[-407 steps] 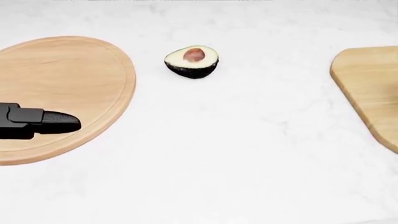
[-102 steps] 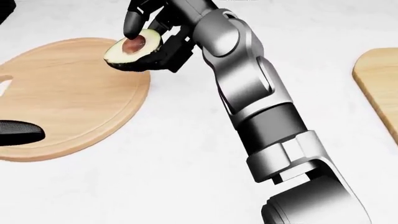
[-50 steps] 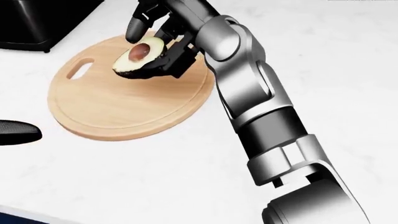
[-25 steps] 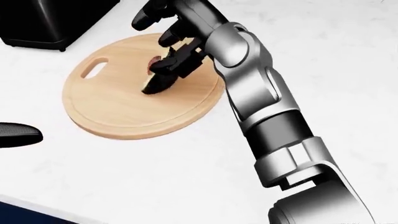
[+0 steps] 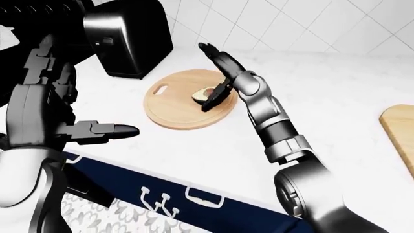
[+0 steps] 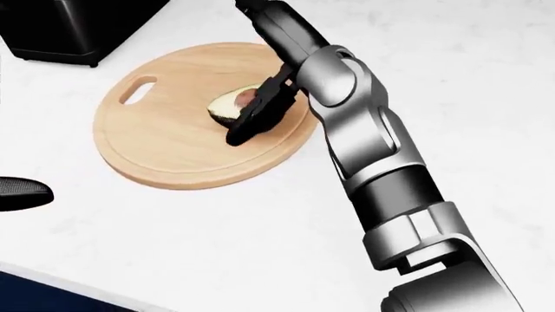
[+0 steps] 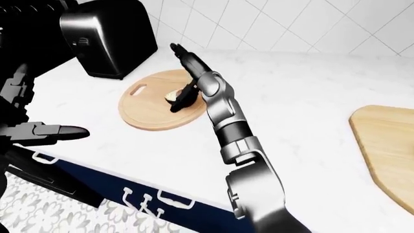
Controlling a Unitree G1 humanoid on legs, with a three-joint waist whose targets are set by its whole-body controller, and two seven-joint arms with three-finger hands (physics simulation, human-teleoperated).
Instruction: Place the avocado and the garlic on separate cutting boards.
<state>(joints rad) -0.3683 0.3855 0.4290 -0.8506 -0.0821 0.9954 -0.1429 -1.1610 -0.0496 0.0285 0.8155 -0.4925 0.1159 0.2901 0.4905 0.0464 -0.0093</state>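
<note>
Avocado (image 6: 232,104) sits on round board (image 6: 164,149); our right hand (image 6: 265,97) fingers apart. Next: we find garlic.

white marble counter (image 6: 216,247) carries a round cutting board (image 6: 164,156), second board (image 7: 388,145), black appliance (image 5: 129,41).

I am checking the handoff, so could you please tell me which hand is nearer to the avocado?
Right. The right hand is open beside the avocado on the round cutting board. The left hand hovers off the board, toward the view's lower left.
</note>
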